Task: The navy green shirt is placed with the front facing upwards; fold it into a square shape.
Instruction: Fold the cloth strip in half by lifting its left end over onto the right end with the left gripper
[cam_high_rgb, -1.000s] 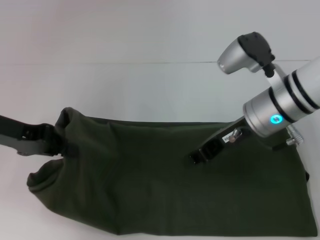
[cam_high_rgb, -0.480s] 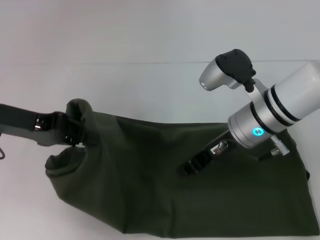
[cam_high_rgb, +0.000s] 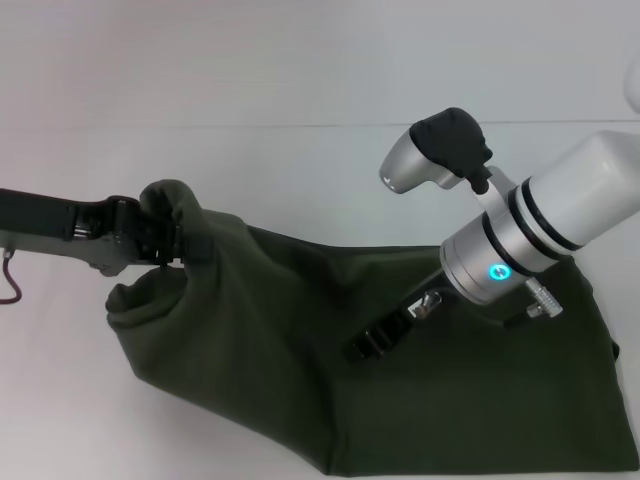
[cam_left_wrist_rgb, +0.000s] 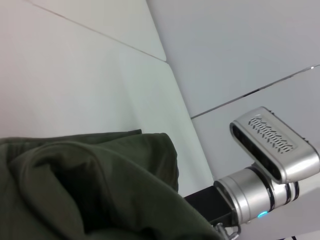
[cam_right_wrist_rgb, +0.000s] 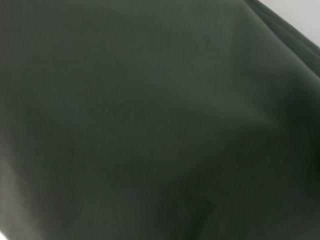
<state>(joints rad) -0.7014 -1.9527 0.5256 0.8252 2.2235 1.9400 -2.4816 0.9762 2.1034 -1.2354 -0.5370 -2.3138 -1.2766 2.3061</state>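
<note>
We see navy green shirt (cam_high_rgb: 300, 350) on white table (cam_high_rgb: 250, 170): matte dark olive cotton, softly creased, long axis 9 to 3 o'clock. Its 9 o'clock end bunches into raised rounded fold. Left end effector (cam_high_rgb: 160, 240) pinches that fold, clamped on cloth. Right end effector (cam_high_rgb: 375, 343) rests on shirt middle; we cannot tell its opening.

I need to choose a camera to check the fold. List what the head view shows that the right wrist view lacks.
The head view shows the left pincer clamped on a raised bunch at the shirt's left end, the right pincer low over its middle, and the white table. The right wrist view adds nothing of its own; dark green cloth nearly fills it. Both show the shirt and a bit of table.
</note>
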